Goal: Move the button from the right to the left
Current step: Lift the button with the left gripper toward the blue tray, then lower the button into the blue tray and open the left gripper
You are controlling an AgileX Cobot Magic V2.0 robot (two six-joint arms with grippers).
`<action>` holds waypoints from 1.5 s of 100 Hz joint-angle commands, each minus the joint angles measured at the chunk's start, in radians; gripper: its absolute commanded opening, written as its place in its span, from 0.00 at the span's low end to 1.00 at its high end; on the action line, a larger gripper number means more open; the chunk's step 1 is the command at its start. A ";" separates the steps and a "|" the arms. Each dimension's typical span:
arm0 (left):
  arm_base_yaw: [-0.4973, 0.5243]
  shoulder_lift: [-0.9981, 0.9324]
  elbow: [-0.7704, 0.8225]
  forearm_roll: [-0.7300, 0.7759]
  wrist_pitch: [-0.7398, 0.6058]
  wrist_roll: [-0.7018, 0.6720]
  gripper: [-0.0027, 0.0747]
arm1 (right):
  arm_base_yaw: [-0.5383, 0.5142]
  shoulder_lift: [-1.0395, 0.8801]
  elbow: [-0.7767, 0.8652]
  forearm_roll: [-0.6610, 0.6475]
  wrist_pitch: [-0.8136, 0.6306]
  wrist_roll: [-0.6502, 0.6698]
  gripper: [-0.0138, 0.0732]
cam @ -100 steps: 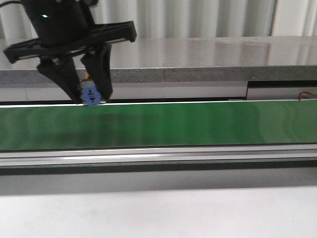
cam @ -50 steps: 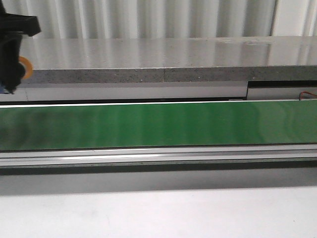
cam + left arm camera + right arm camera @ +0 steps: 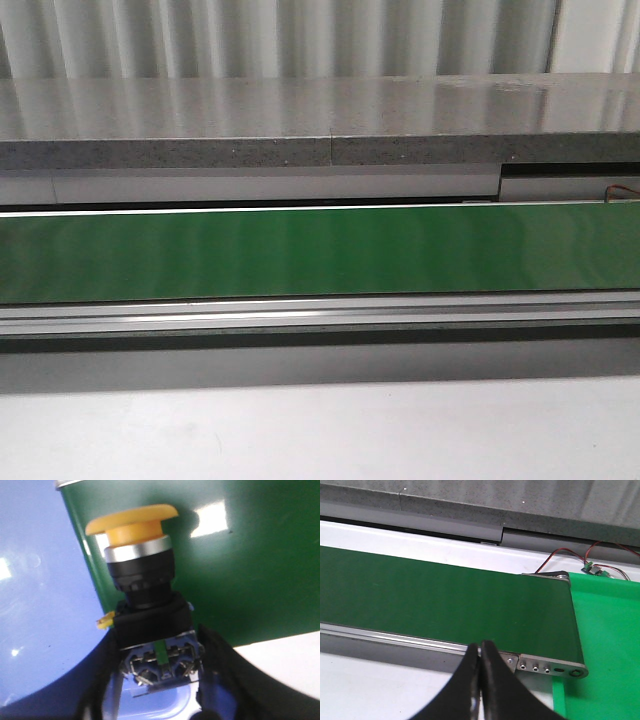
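Left gripper (image 3: 160, 680) gone from front view, clasping button (image 3: 145, 600)

My right gripper (image 3: 480, 680) hangs with fingers pressed together, holding nothing, above the green belt (image 3: 440, 600) near its metal end plate (image 3: 547, 667). Beyond the belt's end lie a bright green mat (image 3: 600, 645) and red wires (image 3: 570, 555).

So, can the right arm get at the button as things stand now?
Probably not. The button is clamped between the fingers of the left claw, over the end of the green belt. The right claw is shut, over the belt's other end, with no button in its view.
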 commanded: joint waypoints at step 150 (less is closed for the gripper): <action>0.264 0.296 -0.027 0.023 -0.225 0.079 0.57 | -0.001 0.008 -0.024 -0.004 -0.079 -0.009 0.08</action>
